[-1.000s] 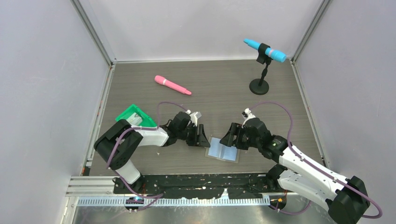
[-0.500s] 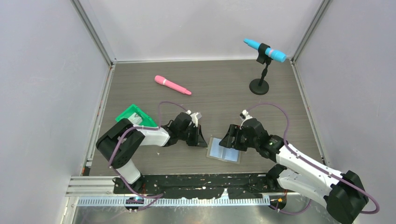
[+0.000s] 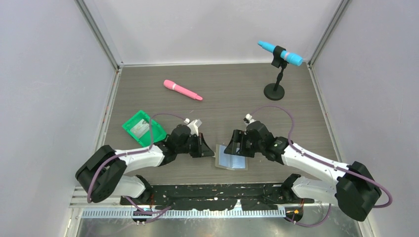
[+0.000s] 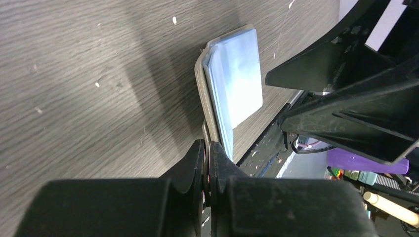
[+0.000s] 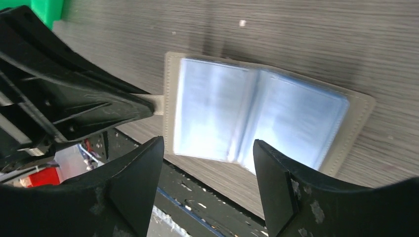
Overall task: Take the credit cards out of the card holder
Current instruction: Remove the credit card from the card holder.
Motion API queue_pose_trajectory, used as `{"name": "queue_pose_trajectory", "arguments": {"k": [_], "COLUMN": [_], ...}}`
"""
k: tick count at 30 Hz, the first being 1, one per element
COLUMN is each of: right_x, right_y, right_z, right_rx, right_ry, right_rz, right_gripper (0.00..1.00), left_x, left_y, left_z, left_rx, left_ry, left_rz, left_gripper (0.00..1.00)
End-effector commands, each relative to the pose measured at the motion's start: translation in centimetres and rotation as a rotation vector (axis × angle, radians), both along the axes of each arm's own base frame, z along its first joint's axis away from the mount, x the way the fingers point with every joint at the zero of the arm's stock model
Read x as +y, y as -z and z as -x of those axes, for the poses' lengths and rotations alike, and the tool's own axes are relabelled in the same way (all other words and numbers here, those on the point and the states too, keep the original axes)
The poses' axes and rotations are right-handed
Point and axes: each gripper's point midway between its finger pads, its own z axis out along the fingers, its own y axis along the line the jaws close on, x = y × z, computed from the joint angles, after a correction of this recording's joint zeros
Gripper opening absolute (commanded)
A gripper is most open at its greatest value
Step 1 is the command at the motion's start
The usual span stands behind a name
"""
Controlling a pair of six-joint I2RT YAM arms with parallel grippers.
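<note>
The card holder (image 3: 232, 159) is laid open on the table (image 3: 222, 94), its left edge pinched by the closed left tool (image 3: 209, 150). The right tool (image 3: 236, 147) is held open above it. The credit cards are judged not yet drawn out.

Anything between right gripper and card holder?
Nothing: right wrist view shows the right gripper open over the bare card holder; the left gripper only pinches its edge.
</note>
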Motion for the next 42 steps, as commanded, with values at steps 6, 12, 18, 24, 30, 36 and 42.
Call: {"name": "queue_pose_trajectory", "arguments": {"k": [6, 12, 18, 24, 30, 36, 42], "right_x": [5.2, 5.6, 6.3, 5.7, 4.7, 4.0, 3.6], "right_y": [-2.8, -1.5, -0.5, 1.0, 0.9, 1.0, 1.2], "right_z": [-0.6, -0.3, 0.3, 0.5, 0.5, 0.5, 0.5], "right_rx": [-0.079, -0.059, -0.033, -0.006, -0.021, -0.029, -0.033], "right_ry": [-0.108, -0.114, -0.138, -0.116, -0.088, -0.078, -0.077], "right_rz": [-0.063, -0.023, -0.01, 0.04, 0.059, 0.088, 0.103], "right_gripper": [0.7, 0.65, 0.65, 0.6, 0.47, 0.42, 0.49], "left_x": [0.6, 0.8, 0.9, 1.1, 1.7, 2.0, 2.1], "left_y": [-1.4, -1.6, -2.0, -1.9, -1.3, -1.3, -1.4], "left_z": [-0.1, 0.0, 0.2, 0.4, 0.4, 0.4, 0.3], "left_rx": [-0.044, -0.047, -0.052, -0.053, -0.057, -0.065, -0.072], "left_ry": [-0.054, -0.064, -0.07, -0.076, -0.082, -0.09, -0.094], "left_rz": [0.05, 0.052, 0.065, 0.059, 0.027, 0.016, 0.008], "left_gripper": [0.0, 0.0, 0.0, 0.0, 0.0, 0.0, 0.0]}}
